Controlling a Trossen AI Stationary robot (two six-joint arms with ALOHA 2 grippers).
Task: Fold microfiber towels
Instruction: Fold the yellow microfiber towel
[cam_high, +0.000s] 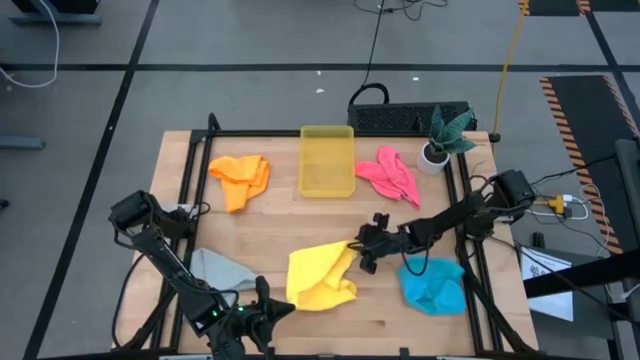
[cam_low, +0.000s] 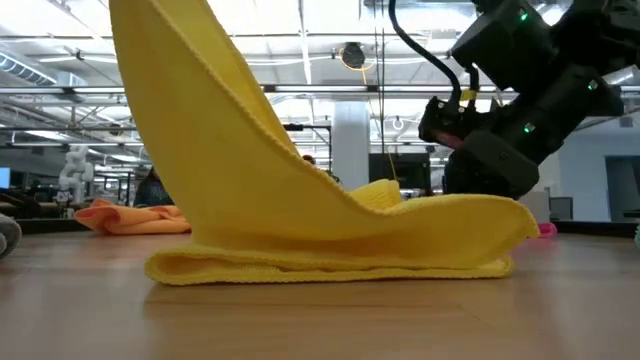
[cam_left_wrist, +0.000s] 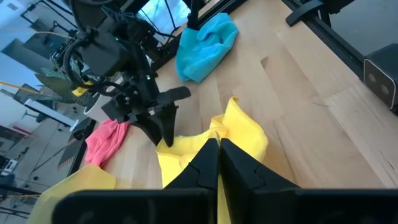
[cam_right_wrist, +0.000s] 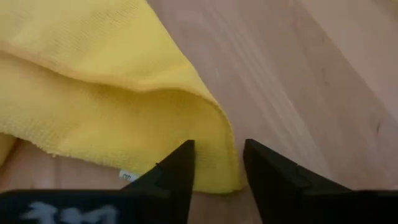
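Left gripper (cam_high: 268, 312): it is raised well above the near edge of the table (cam_high: 380, 310), its two dark fingers (cam_left_wrist: 211, 163) pressed tight together, holding nothing.
Grey towel (cam_high: 222, 270): it is lying crumpled just beside the left arm, near the front left.
Yellow towel (cam_high: 322, 277): it is lying in the front middle of the table, partly folded. In the low view (cam_low: 330, 245) one part is rising up high and the rest is lying flat.
Right gripper (cam_high: 366, 250): it is hanging over the yellow towel's far right corner. In its wrist view the fingers (cam_right_wrist: 180, 165) are standing apart, one on each side of the towel's folded edge (cam_right_wrist: 124, 118). They are not yet pinching it.
Blue towel (cam_high: 433, 283): it is lying bunched at the front right, near the right arm.
Orange towel (cam_high: 241, 178): it is lying at the back left.
Yellow bin (cam_high: 327, 160): it is standing at the back middle, between the orange and pink towels.
Pink towel (cam_high: 391, 173): it is lying at the back right.
Plant (cam_high: 443, 136): it is standing in a white pot in the back right corner.
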